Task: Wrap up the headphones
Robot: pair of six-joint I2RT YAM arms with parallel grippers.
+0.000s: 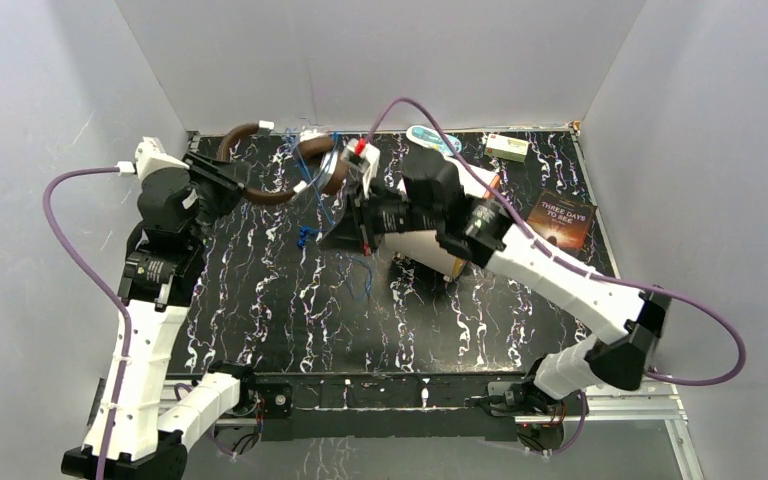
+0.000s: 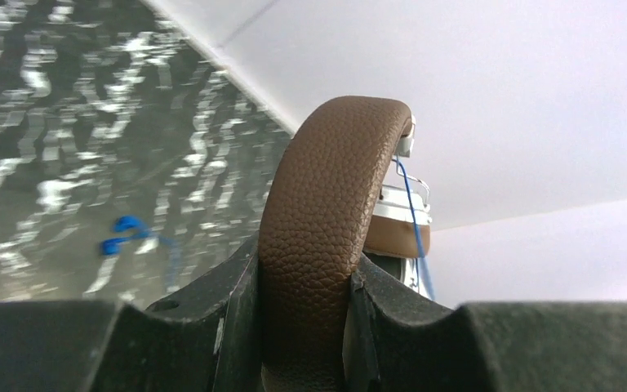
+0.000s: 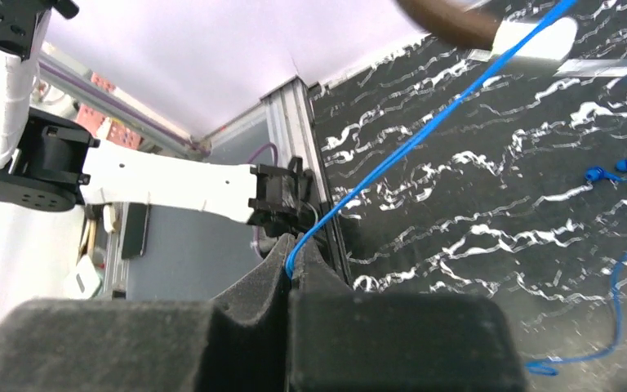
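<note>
- Over the far-left part of the surface (image 1: pixel 260 300), seen from above, my left end effector (image 1: pixel 222 180) is clamped on the brown headband of the headphones (image 1: pixel 280 197). They look held clear of the surface.
- The band's long axis runs left to right, from my left end effector toward my right end effector (image 1: pixel 348 225), which sits just right of and nearer than the silver cup (image 1: pixel 325 160).
- My left arm is the one on the headphones. My right arm is the nearer one to the loose blue cable (image 1: pixel 305 237), which lies below the band.
- A white box-like thing lies under my right arm, with a book (image 1: pixel 560 220) and a small box (image 1: pixel 507 148) well to the right. I cannot tell what the box holds.
- From the left wrist, my pads are closed on either side of the padded band (image 2: pixel 318 229), which rises upright out of the left end effector (image 2: pixel 306 286). The cable (image 2: pixel 412 220) hangs down beside the slider.
- From the right wrist, the right end effector (image 3: pixel 290 269) is pinched shut on the cable (image 3: pixel 424 131). It runs straight and tight up to the slider end of the headphones (image 3: pixel 531 41).
- More slack lies in loops on the surface (image 3: pixel 457 204) at right.
- I judge that the coming move turns on that taut line: carrying it around the band's axis would lay a turn.
</note>
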